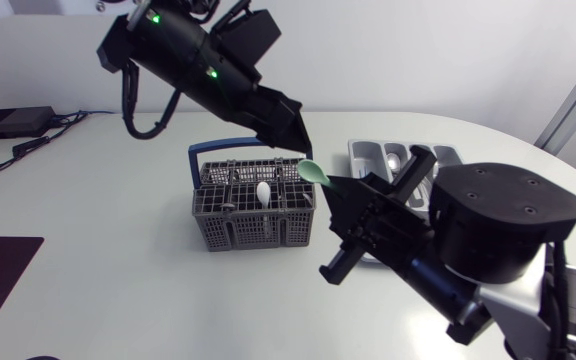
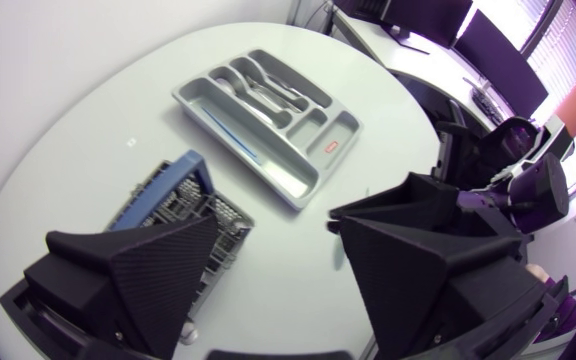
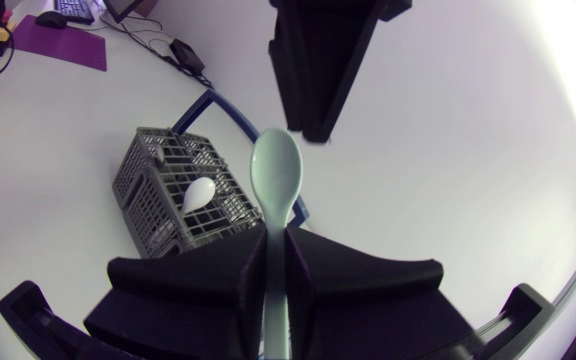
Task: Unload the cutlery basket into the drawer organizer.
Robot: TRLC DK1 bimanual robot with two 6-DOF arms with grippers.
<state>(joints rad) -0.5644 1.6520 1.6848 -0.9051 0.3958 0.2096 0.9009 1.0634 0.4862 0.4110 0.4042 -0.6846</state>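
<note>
Green spoon (image 1: 313, 172) being clamped by its handle in the right gripper (image 1: 350, 193), hovering mid-frame over the right rim of the cutlery basket (image 1: 253, 228), bowl pointing upper left, away from the drawer organizer (image 1: 354, 152) at centre right; left gripper (image 1: 286, 128) hanging splayed, empty.

Plastics on smooth white worktop (image 1: 118, 280)
Glossy pale-green spoon (image 3: 276, 175); grey plastic lattice basket (image 1: 253, 230); matt black right gripper (image 3: 278, 245).
</note>
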